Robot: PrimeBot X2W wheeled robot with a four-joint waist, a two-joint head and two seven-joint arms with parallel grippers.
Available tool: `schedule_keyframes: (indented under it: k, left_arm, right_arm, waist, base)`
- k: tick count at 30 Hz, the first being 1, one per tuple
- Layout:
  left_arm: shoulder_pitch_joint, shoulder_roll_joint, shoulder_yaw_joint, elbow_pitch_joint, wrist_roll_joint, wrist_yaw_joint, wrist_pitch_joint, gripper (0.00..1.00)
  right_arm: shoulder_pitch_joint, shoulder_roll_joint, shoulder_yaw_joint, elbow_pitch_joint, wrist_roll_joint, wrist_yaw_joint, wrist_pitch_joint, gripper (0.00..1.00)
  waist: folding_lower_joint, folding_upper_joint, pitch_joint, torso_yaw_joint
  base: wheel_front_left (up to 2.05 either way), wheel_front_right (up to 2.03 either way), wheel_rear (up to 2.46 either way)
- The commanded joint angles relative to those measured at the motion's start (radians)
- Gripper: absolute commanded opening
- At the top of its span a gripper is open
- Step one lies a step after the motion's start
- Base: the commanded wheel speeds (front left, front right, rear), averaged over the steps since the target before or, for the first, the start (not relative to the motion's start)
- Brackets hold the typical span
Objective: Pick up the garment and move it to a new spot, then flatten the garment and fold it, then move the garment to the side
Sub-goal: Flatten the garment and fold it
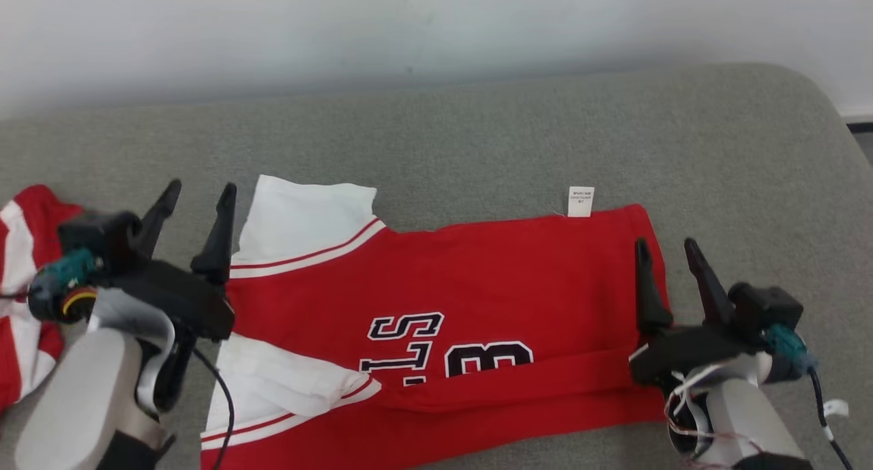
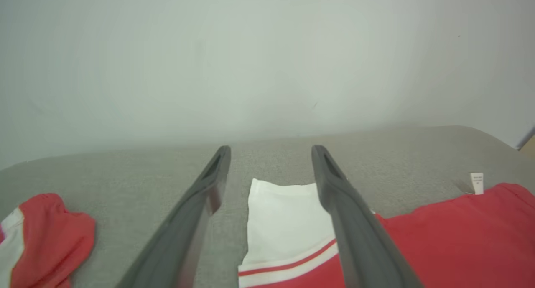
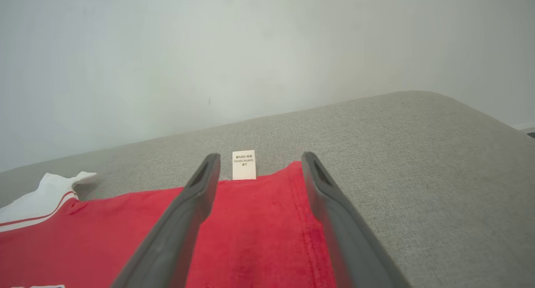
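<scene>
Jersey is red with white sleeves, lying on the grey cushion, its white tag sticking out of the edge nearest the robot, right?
No: the tag sticks out of the far edge of the jersey, toward the wall, as the head view shows. The rest is right.

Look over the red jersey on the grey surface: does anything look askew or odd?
The jersey is not flat: its near edge is folded over the black lettering, hiding part of it, and a white care label sticks out past the far edge.
</scene>
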Motion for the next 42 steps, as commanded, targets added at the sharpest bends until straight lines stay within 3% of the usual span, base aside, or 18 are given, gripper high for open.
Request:
schedule_keyframes:
  k: [1, 8, 16, 28, 37, 38, 39, 40, 41, 42]
  left_arm:
    - [-0.05, 0.013, -0.016, 0.012, -0.039, -0.001, 0.027, 1.0]
    - [-0.234, 0.101, -0.12, 0.088, -0.154, -0.002, 0.145, 1.0]
    - [-0.311, 0.118, -0.154, 0.223, -0.194, -0.001, 0.191, 1.0]
    - [-0.352, 0.157, -0.152, 0.396, -0.205, -0.001, 0.151, 1.0]
    - [-0.386, 0.133, -0.171, 0.479, -0.241, -0.001, 0.145, 1.0]
    - [-0.386, 0.128, -0.174, 0.485, -0.249, -0.001, 0.144, 0.8]
    - [-0.389, 0.124, -0.178, 0.487, -0.258, -0.001, 0.139, 0.4]
    - [-0.394, 0.122, -0.179, 0.486, -0.265, -0.001, 0.124, 0.32]
    - [-0.399, 0.125, -0.181, 0.486, -0.269, -0.001, 0.112, 0.0]
    - [-0.402, 0.126, -0.188, 0.486, -0.269, -0.001, 0.102, 0.0]
  right_arm:
    - [-0.044, 0.0, 0.001, 0.018, -0.011, -0.002, 0.0, 1.0]
    - [-0.221, 0.0, 0.029, 0.114, -0.02, -0.002, -0.002, 1.0]
    - [-0.317, 0.002, 0.058, 0.18, -0.003, -0.002, -0.003, 1.0]
    - [-0.328, 0.001, 0.068, 0.184, 0.011, -0.002, -0.004, 1.0]
    - [-0.347, 0.001, 0.093, 0.217, 0.019, -0.002, -0.004, 1.0]
    - [-0.355, 0.001, 0.101, 0.234, 0.025, -0.002, -0.003, 1.0]
    - [-0.366, 0.001, 0.107, 0.252, 0.03, -0.002, 0.005, 1.0]
    - [-0.376, 0.001, 0.111, 0.27, 0.034, -0.002, 0.01, 1.0]
    - [-0.388, 0.001, 0.111, 0.286, 0.046, -0.002, 0.01, 1.0]
    - [-0.397, 0.001, 0.112, 0.303, 0.053, -0.002, 0.012, 1.0]
  waist:
    - [-0.0001, -0.0001, 0.106, -0.094]
    - [-0.0001, -0.0001, 0.174, -0.146]
    - [-0.0001, -0.0001, 0.201, -0.173]
    - [-0.0001, -0.0001, 0.225, -0.184]
    - [-0.0001, -0.0001, 0.239, -0.19]
    - [-0.0001, -0.0001, 0.239, -0.19]
    - [-0.0001, -0.0001, 0.238, -0.189]
    - [-0.0001, -0.0001, 0.237, -0.186]
    - [-0.0001, -0.0001, 0.236, -0.183]
    - [-0.0001, -0.0001, 0.235, -0.179]
  base:
    - [0.0, 0.0, 0.0]
    - [0.0, 0.0, 0.0]
    - [0.0, 0.0, 0.0]
    - [0.0, 0.0, 0.0]
    - [0.0, 0.0, 0.0]
    - [0.0, 0.0, 0.0]
    - [0.0, 0.0, 0.0]
    - [0.0, 0.0, 0.0]
    - [0.0, 0.0, 0.0]
    - [0.0, 0.0, 0.0]
